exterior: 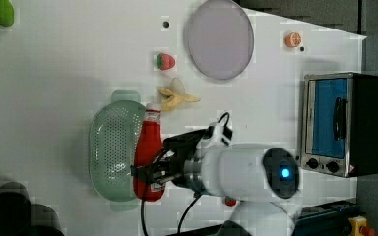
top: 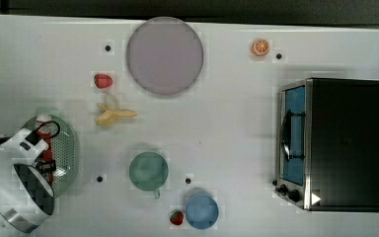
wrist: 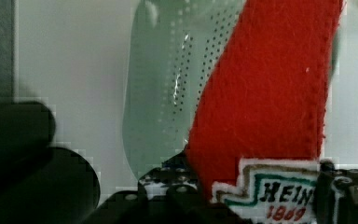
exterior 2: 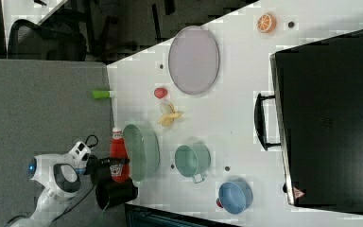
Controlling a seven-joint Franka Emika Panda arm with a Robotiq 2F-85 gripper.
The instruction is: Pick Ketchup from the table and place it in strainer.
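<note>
Ketchup bottle (exterior: 149,147), red with a white cap and a white-and-red label, clamped by its lower body in the black claw (exterior: 150,172) of a white robot arm. Held over the pale green strainer (exterior: 113,147), along the strainer's edge nearest the banana (exterior: 174,98), cap end pointing toward the banana. Seen from the wrist, red bottle body (wrist: 270,93) crossing in front of the strainer's perforated wall (wrist: 168,93), label (wrist: 279,196) sitting between the claw's two fingers. The bottle does not yet rest on the strainer but hangs above it.

Elsewhere on the white tabletop (top: 227,123), placed from the strainer: banana (top: 113,112) near, strawberry (top: 103,80) just past the banana, round lilac plate (top: 165,56) farther on. Green cup (top: 148,171) near the strainer on another side, blue cup (top: 202,211) and a second strawberry (top: 177,217) beyond that cup. Toaster oven (top: 333,143) and an orange slice (top: 260,47) well apart from the strainer, at the tabletop's far end.

Step in hand, as a judgement: carrying the bottle into the strainer, most of the task done. To finish well: shift the bottle toward the strainer's middle, away from the rim; keep its length along the oval's long axis; lower until it lies in the holed bottom; only then spread the claw. Risk: release at the edge, bottle tipping out onto the tabletop.
</note>
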